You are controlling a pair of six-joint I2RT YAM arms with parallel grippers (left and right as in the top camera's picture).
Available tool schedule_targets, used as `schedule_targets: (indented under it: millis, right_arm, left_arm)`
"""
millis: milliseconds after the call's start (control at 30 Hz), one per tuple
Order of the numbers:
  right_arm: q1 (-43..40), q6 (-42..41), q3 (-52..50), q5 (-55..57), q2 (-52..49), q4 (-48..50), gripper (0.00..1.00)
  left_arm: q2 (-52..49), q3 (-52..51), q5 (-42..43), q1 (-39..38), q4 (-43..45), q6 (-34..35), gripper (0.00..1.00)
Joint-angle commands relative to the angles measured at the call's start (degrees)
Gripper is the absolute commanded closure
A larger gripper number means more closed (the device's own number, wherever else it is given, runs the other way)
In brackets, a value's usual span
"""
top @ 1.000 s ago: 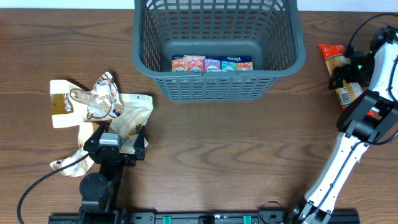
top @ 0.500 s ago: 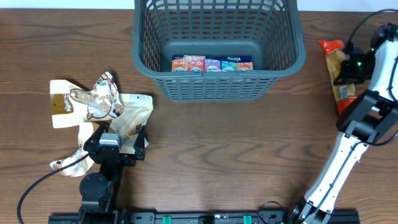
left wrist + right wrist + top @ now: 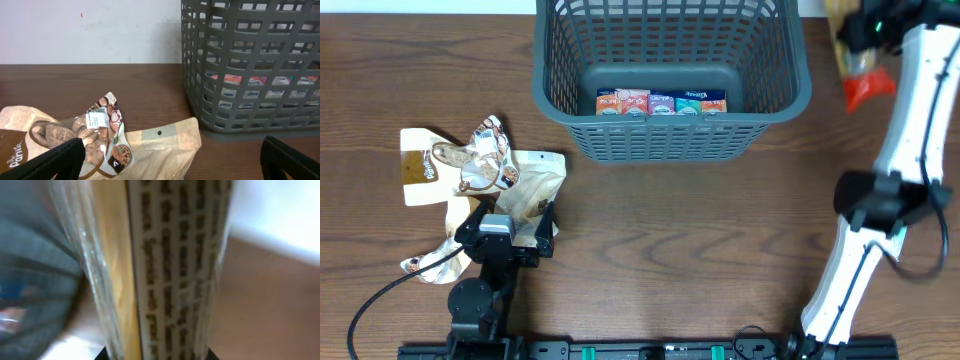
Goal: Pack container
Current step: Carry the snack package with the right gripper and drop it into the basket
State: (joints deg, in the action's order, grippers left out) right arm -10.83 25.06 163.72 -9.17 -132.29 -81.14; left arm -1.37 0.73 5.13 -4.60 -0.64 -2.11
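Beyond the container's right-hand wall, high over the table (image 3: 670, 250), the right gripper (image 3: 868, 30) carries a long packet (image 3: 860, 75). The overhead view is smeared there, but the right wrist view is filled by the wrapper (image 3: 165, 270) running lengthwise between the dark fingertips. I therefore judge the jaws clamped across its narrow width.

The wrapper is clear, glossy film over printed card or contents. It is probably light, crinkly and slippery, and it may flex at its free red end. A hold near the middle seems safest, with enough squeeze to stop sliding and not so much that it crushes what is inside.

The container (image 3: 670, 140) stands at the far edge of the table, centred. It looks stiff and light, with tall lattice walls (image 3: 240, 75) and a thick rim that a dangling packet end could catch on. A row of small cartons (image 3: 660, 102) lines the near side of its floor.

The left gripper (image 3: 515, 235) hovers above the table with its jaws wide apart (image 3: 170, 165), holding nothing. Soft paper pouches (image 3: 535, 180) lie just in front of it.
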Motion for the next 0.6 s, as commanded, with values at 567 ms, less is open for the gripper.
schedule_targets:
  millis: [567]
  right_arm:
    - [26.93, 38.34, -3.26, -2.23, 10.95, -8.98, 0.99]
  left_arm:
    - [-0.09, -0.48, 1.81, 0.17, -1.70, 0.79, 0.01]
